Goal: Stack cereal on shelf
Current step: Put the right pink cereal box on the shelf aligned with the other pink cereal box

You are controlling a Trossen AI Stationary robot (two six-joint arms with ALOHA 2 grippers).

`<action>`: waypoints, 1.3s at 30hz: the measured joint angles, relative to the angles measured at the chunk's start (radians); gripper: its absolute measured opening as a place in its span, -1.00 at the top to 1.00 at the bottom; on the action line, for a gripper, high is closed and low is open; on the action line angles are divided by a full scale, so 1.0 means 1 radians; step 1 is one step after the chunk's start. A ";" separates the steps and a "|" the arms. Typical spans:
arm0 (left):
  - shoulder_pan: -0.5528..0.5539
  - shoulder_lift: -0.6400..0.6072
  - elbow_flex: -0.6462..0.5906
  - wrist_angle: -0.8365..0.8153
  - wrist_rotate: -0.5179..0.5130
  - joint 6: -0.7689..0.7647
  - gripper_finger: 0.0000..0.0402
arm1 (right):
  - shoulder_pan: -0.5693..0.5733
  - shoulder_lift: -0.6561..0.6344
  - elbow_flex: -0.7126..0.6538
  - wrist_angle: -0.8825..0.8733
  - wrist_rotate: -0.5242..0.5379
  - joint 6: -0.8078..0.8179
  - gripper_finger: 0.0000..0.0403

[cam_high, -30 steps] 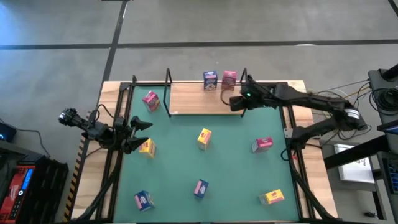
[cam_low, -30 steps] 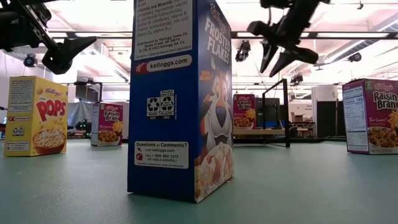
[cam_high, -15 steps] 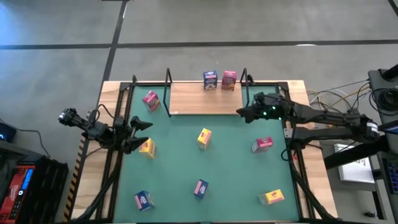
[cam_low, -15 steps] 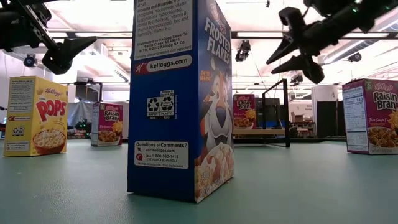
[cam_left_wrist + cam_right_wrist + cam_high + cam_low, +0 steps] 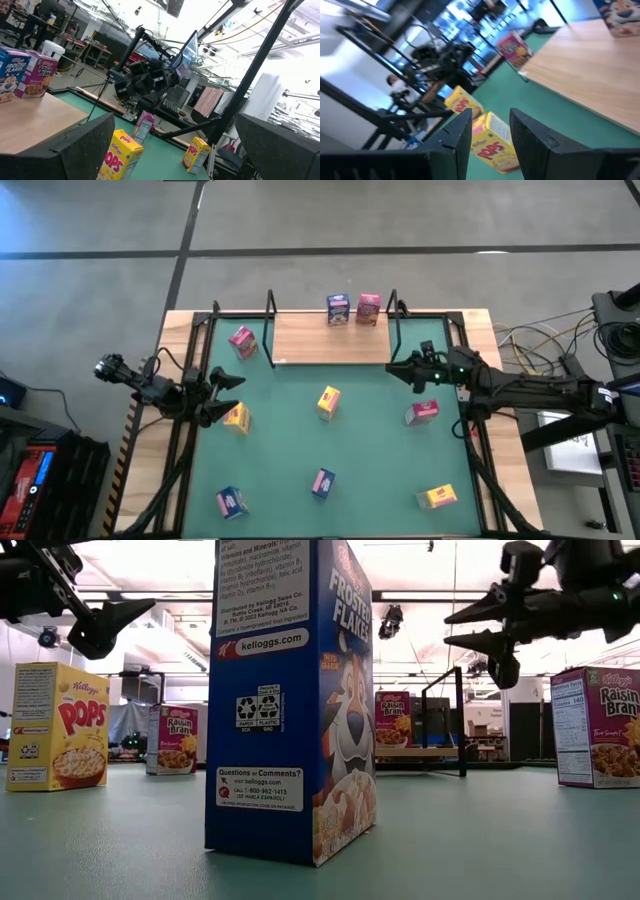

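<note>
The shelf (image 5: 330, 338), a light-wood board between black uprights, lies at the mat's far edge. A blue cereal box (image 5: 338, 309) and a pink one (image 5: 368, 308) stand side by side on its far edge. Other cereal boxes stand on the green mat: pink (image 5: 242, 341), yellow (image 5: 328, 402), yellow (image 5: 236, 417), pink (image 5: 421, 412), blue (image 5: 322, 482), blue (image 5: 231, 501), yellow (image 5: 437, 497). My right gripper (image 5: 392, 368) (image 5: 490, 117) hovers level by the shelf's near right corner, partly open and holding nothing. My left gripper (image 5: 225, 395) (image 5: 174, 120) waits open at the mat's left edge, beside a yellow box.
Thin black uprights (image 5: 270, 330) (image 5: 393, 330) stand at the shelf's two ends, and a black frame (image 5: 195, 360) runs along the table's sides. In the low view a blue box (image 5: 290, 700) stands close to the camera and hides the mat's middle. Cables (image 5: 540, 340) lie off the table's right.
My right gripper has drawn back from beside the pink box on the shelf, toward the table's near and right edges, to the shelf's near right corner. It has tipped from slanting downward to level and has stayed partly open. No box has moved.
</note>
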 joint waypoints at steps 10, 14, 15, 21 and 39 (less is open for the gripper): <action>0.000 0.000 0.000 0.000 0.000 0.000 -0.98 | 0.000 0.001 -0.137 0.244 -0.046 0.007 0.40; 0.000 0.000 0.000 0.000 0.000 0.000 -0.98 | 0.000 0.004 -0.146 0.236 -0.053 0.008 0.40; 0.000 0.000 0.000 0.000 0.000 0.000 -0.98 | 0.000 0.008 -0.147 0.232 -0.054 0.011 0.40; 0.000 0.000 0.000 0.000 0.000 0.000 -0.98 | 0.000 0.010 -0.146 0.167 -0.053 0.150 0.40; 0.000 0.004 0.000 -0.025 0.011 -0.048 -0.98 | 0.000 0.010 -0.144 0.149 -0.050 0.208 0.40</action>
